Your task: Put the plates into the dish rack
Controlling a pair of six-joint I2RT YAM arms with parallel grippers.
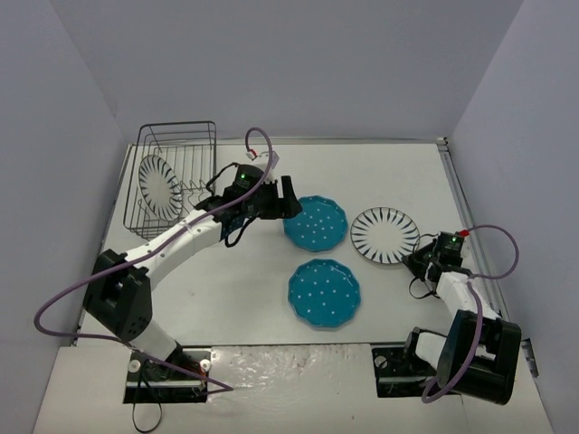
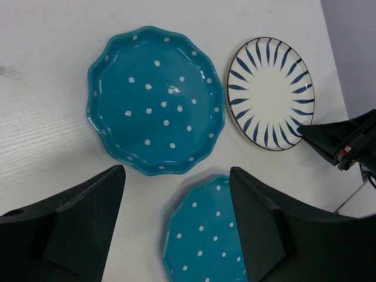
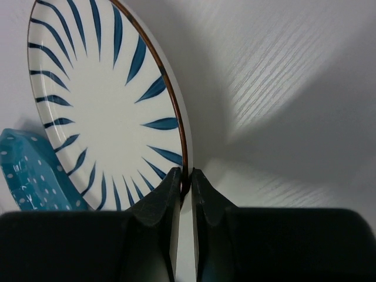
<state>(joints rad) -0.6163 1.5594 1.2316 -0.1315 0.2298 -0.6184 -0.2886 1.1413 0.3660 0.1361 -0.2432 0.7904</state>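
Observation:
The black wire dish rack [image 1: 178,127] stands at the far left with one white striped plate [image 1: 158,185] upright inside. Two teal dotted plates lie flat mid-table, one farther [image 1: 317,223] and one nearer [image 1: 324,291]. The second striped plate [image 1: 384,233] lies to their right. My left gripper [image 1: 288,199] is open and empty, hovering by the far teal plate's left edge; its wrist view shows that plate [image 2: 155,100] ahead and the nearer one [image 2: 205,235] between the jaws. My right gripper [image 3: 185,176] is shut on the rim of the striped plate [image 3: 106,106].
White table with grey walls on three sides. The right gripper [image 2: 305,132] shows at the right of the left wrist view, touching the striped plate [image 2: 270,93]. A teal plate's edge [image 3: 29,170] shows at the lower left of the right wrist view.

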